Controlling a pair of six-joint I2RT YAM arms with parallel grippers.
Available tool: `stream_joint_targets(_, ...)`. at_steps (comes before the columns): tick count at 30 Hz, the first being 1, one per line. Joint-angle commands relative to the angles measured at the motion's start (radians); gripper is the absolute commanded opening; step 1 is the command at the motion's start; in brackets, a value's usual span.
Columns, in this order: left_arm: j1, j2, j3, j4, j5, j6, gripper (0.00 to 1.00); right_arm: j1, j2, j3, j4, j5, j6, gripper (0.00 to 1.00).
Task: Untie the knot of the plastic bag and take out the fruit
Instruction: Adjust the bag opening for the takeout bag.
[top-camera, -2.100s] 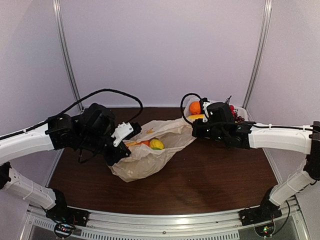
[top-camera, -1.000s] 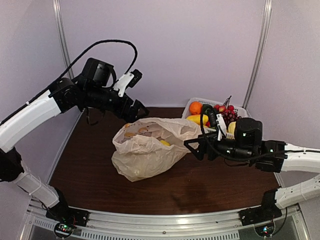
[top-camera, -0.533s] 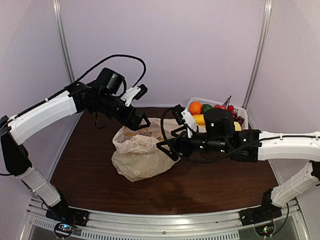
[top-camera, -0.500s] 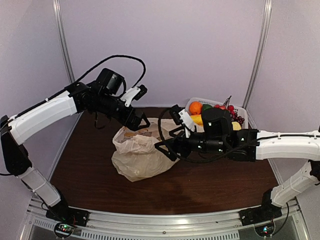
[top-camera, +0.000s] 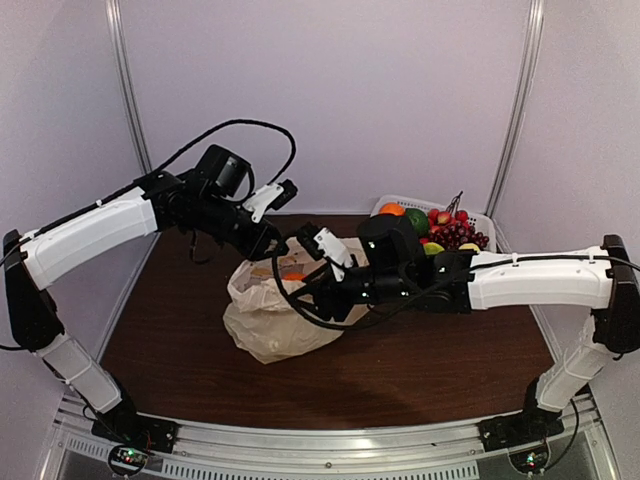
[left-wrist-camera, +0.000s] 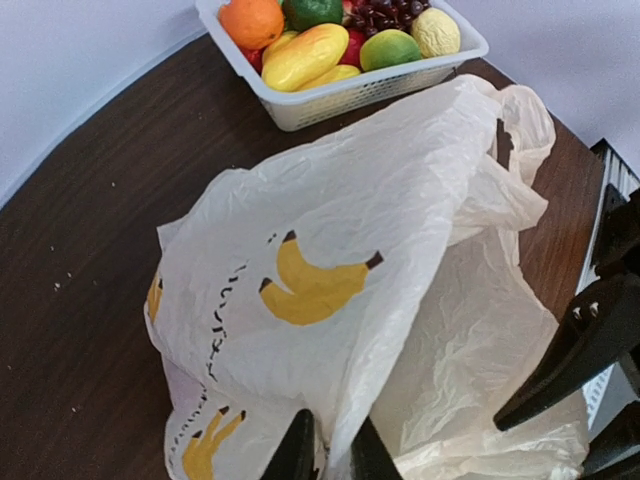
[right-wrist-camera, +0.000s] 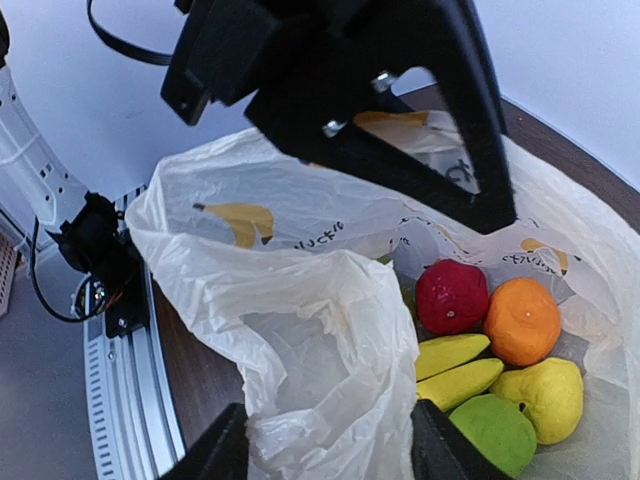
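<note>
The plastic bag (top-camera: 262, 325) lies at the table's middle left, cream with yellow banana prints, its mouth open. The knot is out of view. My left gripper (top-camera: 268, 243) sits at the bag's back rim, and in the left wrist view this gripper (left-wrist-camera: 332, 432) is shut on a fold of the bag (left-wrist-camera: 330, 250). My right gripper (top-camera: 312, 293) is at the bag's right rim; in its wrist view bunched plastic (right-wrist-camera: 330, 330) fills the gap between its fingers (right-wrist-camera: 222, 450). Inside lies the fruit (right-wrist-camera: 522, 320): red, orange, yellow and green pieces.
A white lattice basket (top-camera: 486, 221) at the back right holds an orange, a green fruit, grapes and a long yellow mango; it also shows in the left wrist view, the basket (left-wrist-camera: 330, 100) just beyond the bag. Grey walls close in the table's back and sides.
The right arm swung left from beside the basket to the bag's right rim and its jaws opened and are now closing on the plastic. The left gripper rose to the back rim and closed on a fold.
</note>
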Motion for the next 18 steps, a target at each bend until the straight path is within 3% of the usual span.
stream_joint_targets(1, 0.004, -0.012, -0.034, 0.079, 0.004, -0.003, 0.07, 0.011, 0.022, 0.027, -0.025, -0.066, -0.012, 0.33)
stream_joint_targets(3, 0.003, -0.026, -0.061, 0.109, 0.002, -0.016, 0.00, 0.024, 0.022, 0.010, -0.007, -0.079, -0.003, 0.14)
stream_joint_targets(6, 0.006, -0.052, -0.102, 0.150, -0.006, -0.034, 0.00, 0.062, 0.025, -0.032, 0.020, -0.087, 0.020, 0.00)
stream_joint_targets(12, 0.006, -0.104, -0.182, 0.233, -0.055, -0.063, 0.00, 0.194, 0.084, -0.119, 0.185, -0.120, 0.126, 0.00)
stream_joint_targets(18, 0.006, -0.139, -0.227, 0.274, -0.046, -0.069, 0.00, 0.314, 0.261, -0.077, 0.302, -0.183, 0.213, 0.00)
